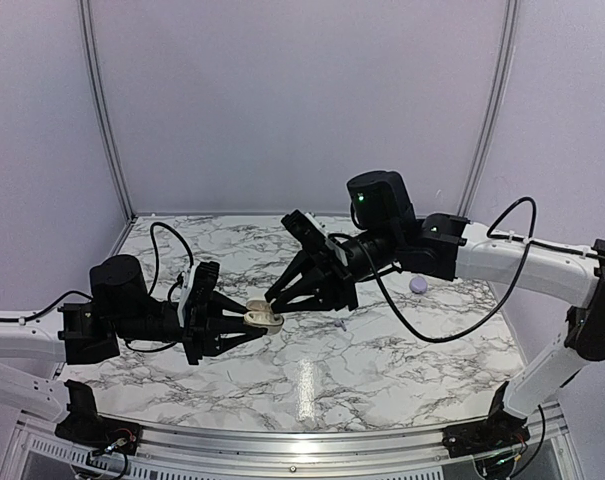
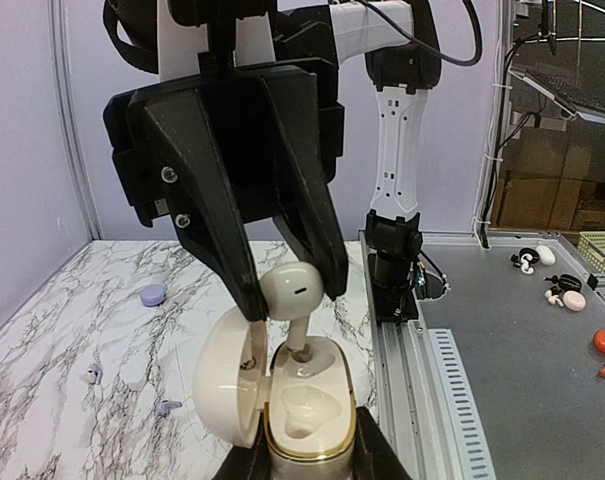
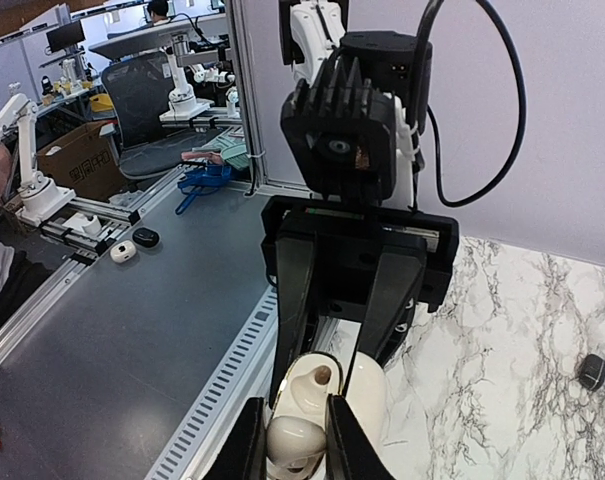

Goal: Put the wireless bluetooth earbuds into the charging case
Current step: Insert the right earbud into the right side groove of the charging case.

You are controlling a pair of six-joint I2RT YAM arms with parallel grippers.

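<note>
On the marble table two black and white arms reach in from the sides and meet near the middle. The left arm comes in low from the left. The right arm bends in from the right and tips down.

The left gripper is closed tight on the charging case. One finger sits on each side of the case. The case is cream with a gold rim, and it stands up straight. Its lid hangs open to the left in the left wrist view.

The right gripper reaches nearly level to the case from the right. Its two black fingers pinch a white earbud by its round head. The thin stem of the earbud points down. The tip of the stem sits at the back hole of the case. The front hole of the case looks bare and white.

A lilac round thing lies on the table, well away from the arms. Two tiny buds lie closer: a pale bud and a lilac bud. They lie apart from each other. A small dark thing also lies on the marble, off to the side in the right wrist view.
</note>
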